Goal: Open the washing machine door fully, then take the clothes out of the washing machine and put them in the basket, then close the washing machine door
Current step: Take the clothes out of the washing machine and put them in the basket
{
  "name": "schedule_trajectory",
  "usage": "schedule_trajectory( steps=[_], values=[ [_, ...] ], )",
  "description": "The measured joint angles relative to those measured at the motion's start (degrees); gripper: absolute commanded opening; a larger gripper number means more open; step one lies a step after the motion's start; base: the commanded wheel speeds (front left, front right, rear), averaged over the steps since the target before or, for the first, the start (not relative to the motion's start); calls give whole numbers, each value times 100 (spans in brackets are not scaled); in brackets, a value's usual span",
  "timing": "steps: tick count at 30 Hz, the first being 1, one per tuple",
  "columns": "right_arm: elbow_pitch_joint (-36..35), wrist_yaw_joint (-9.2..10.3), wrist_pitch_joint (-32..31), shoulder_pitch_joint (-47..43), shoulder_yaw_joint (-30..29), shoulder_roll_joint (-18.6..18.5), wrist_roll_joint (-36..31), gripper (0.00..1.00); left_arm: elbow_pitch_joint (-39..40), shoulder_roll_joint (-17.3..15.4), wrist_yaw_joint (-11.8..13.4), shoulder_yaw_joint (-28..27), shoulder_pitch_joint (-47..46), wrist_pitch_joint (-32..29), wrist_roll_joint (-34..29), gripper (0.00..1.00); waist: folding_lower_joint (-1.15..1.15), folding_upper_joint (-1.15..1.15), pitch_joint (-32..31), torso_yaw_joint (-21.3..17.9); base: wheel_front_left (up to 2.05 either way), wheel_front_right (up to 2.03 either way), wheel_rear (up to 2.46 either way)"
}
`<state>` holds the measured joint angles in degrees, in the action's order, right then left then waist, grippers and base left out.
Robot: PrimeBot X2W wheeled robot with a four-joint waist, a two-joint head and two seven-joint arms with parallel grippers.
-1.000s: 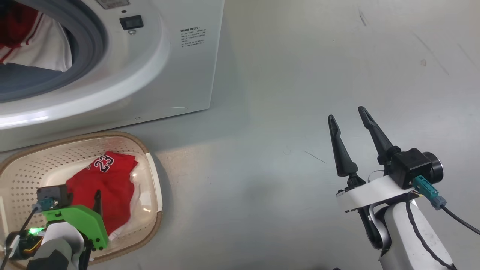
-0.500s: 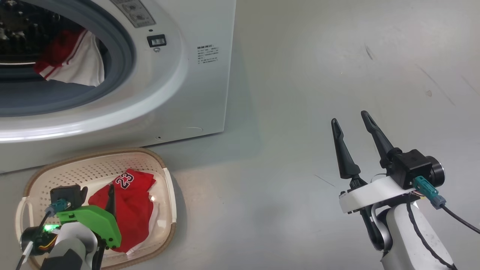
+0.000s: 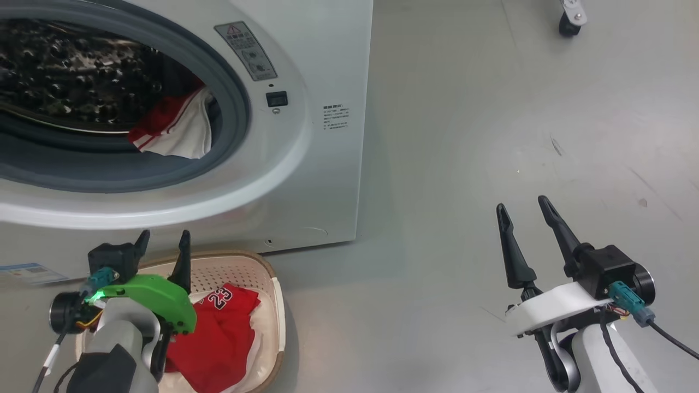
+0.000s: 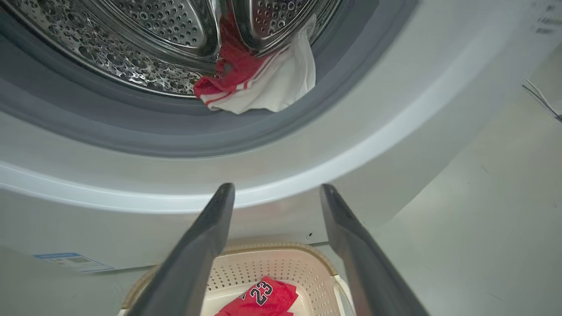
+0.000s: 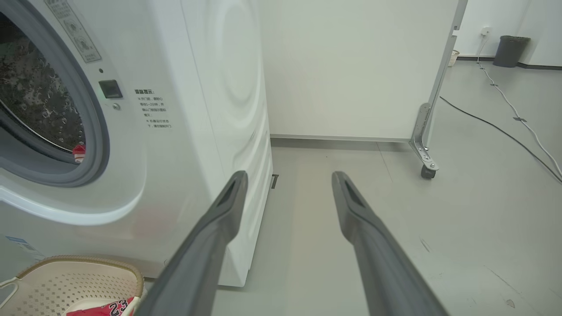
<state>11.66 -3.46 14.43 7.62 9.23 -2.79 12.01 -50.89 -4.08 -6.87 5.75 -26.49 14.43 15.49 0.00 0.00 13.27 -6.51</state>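
Raised from basket (image 3: 274, 289) with left gripper (image 3: 165, 240) spread empty, jersey (image 3: 218, 327) left inside; right gripper (image 3: 521, 210) likewise agape; drum garment (image 3: 175, 131) next.

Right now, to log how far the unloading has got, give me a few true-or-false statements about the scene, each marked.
1. A 23 garment lies in the basket. True.
2. The drum is empty. False: a red-and-white garment lies at its front.
3. The left tool is shut on cloth. False: it is open, holding nothing.
4. The right tool is open above the floor. True.
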Motion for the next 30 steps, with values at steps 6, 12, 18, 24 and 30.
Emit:
schedule_trajectory(
  steps=[6, 12, 18, 24, 30],
  values=[
    [12, -1, 0, -240, -91, 1, 7, 100, 917, 29, -2, 0, 179, 1, -26, 100, 0, 0, -366, 206, 0, 0, 0],
    [-16, -52, 0, -357, -118, 4, 7, 100, 1613, 44, -4, -26, 651, 1, -46, 100, 0, 0, -675, 379, 0, 0, 0],
    [-73, -59, 0, -524, -135, 8, 8, 100, 2045, 77, -4, -37, 1092, 1, -46, 100, 0, 0, -916, 500, 0, 0, 0],
    [-100, -113, 0, -593, -83, 15, 7, 100, 2313, 81, -5, -73, 1458, 1, -45, 100, 0, 0, -1033, 546, 0, 0, 0],
    [-133, -121, 0, -637, -51, 18, 7, 100, 2602, 103, -5, -179, 1698, 1, -37, 100, 0, 0, -1059, 522, 0, 0, 0]
  ],
)
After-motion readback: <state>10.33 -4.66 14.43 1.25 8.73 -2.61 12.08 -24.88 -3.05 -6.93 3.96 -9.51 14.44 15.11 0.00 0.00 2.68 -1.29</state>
